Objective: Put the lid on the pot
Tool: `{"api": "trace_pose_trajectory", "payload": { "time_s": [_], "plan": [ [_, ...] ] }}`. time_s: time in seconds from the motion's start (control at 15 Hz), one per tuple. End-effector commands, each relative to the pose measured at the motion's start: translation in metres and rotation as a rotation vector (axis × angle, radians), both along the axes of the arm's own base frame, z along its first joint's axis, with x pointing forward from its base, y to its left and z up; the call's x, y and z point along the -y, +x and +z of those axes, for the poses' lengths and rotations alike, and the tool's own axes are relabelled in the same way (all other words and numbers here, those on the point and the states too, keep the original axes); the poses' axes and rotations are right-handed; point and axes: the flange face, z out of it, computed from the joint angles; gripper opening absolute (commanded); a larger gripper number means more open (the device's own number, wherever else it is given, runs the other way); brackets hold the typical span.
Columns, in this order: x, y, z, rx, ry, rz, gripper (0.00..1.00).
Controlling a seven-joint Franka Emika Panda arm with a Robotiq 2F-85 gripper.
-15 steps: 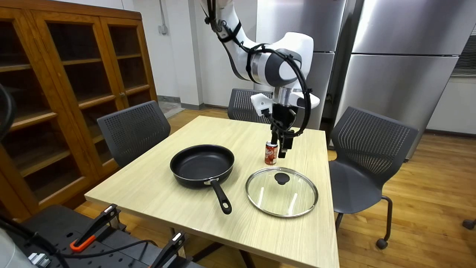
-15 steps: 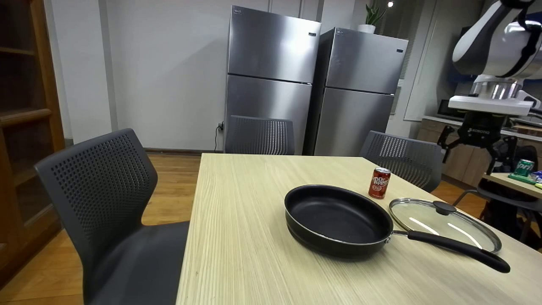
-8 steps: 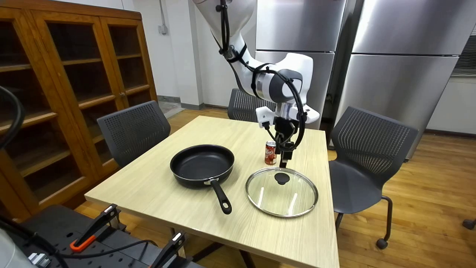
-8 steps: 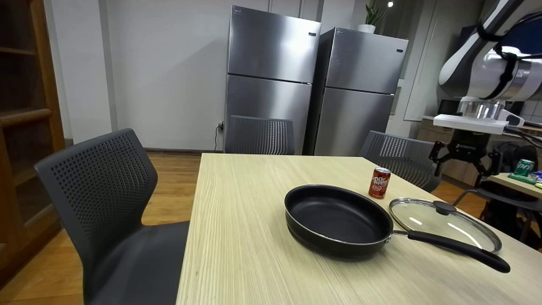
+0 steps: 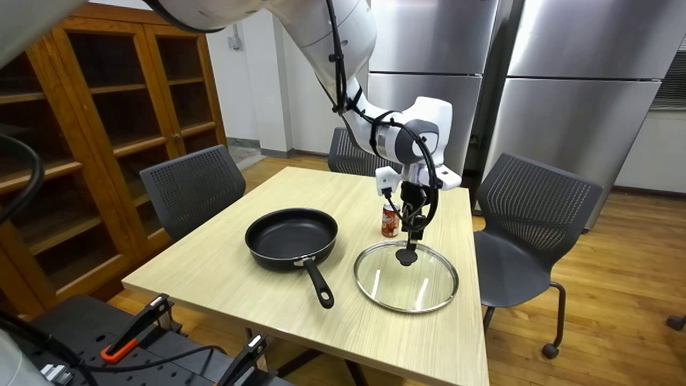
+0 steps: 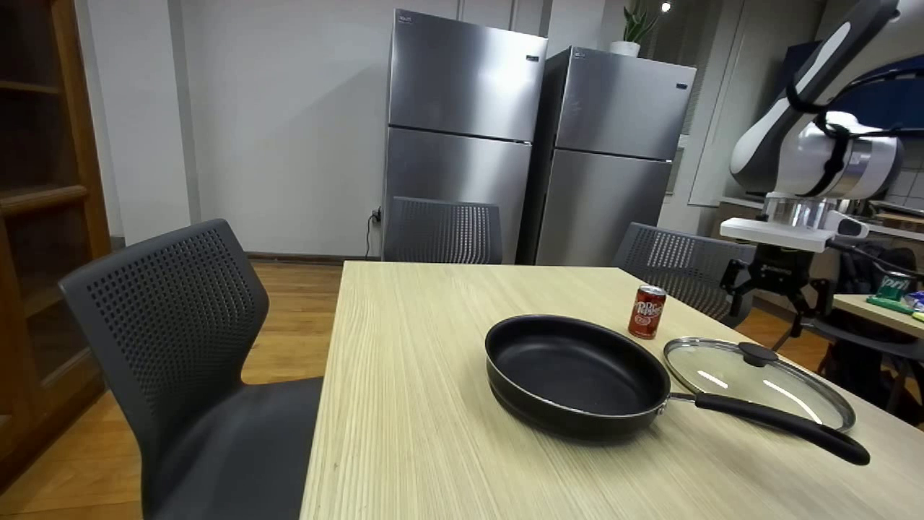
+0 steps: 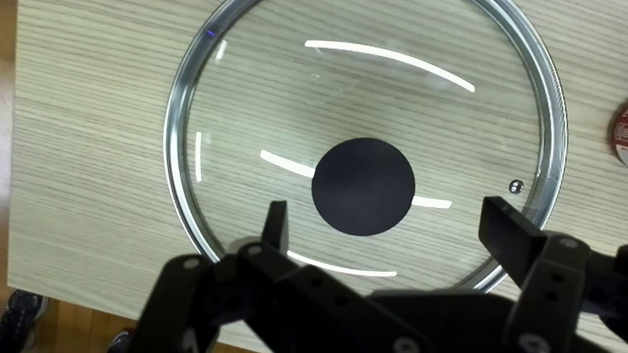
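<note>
The lid (image 5: pixel 396 289) is round clear glass with a silvery rim. It lies flat on the table in both exterior views (image 6: pixel 765 386) and fills much of the wrist view (image 7: pixel 363 108). Its dark knob (image 7: pixel 363 186) faces up. My gripper (image 7: pixel 385 203) is open and empty, with one finger on each side of the knob and apart from it. In the exterior views the gripper (image 5: pixel 411 244) hangs just above and behind the knob (image 6: pixel 766 318). The pot, a shallow black frying pan (image 5: pixel 291 236), stands uncovered beside the lid (image 6: pixel 577 379), outside the wrist view.
A red can (image 5: pixel 389 221) stands close behind the lid, near the gripper; its edge shows in the wrist view (image 7: pixel 622 135). The pan's handle (image 5: pixel 320 284) points to the table's front edge. Chairs (image 5: pixel 528 230) stand around the table (image 5: pixel 214 273).
My gripper has come down and towards the lid's knob, staying open. In an exterior view it has also shifted left. The lid, pan and can have not moved.
</note>
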Motion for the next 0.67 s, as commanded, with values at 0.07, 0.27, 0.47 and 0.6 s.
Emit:
{"api": "trace_pose_trajectory", "payload": {
  "time_s": [0.07,0.27,0.47,0.6],
  "plan": [
    [0.006,0.019,-0.018,-0.02,0.015,-0.047,1.0],
    [0.006,0.025,-0.031,-0.03,0.017,-0.058,1.0],
    [0.007,0.028,-0.04,-0.034,0.021,-0.067,1.0],
    [0.01,0.028,-0.045,-0.039,0.02,-0.067,1.0]
  ]
}}
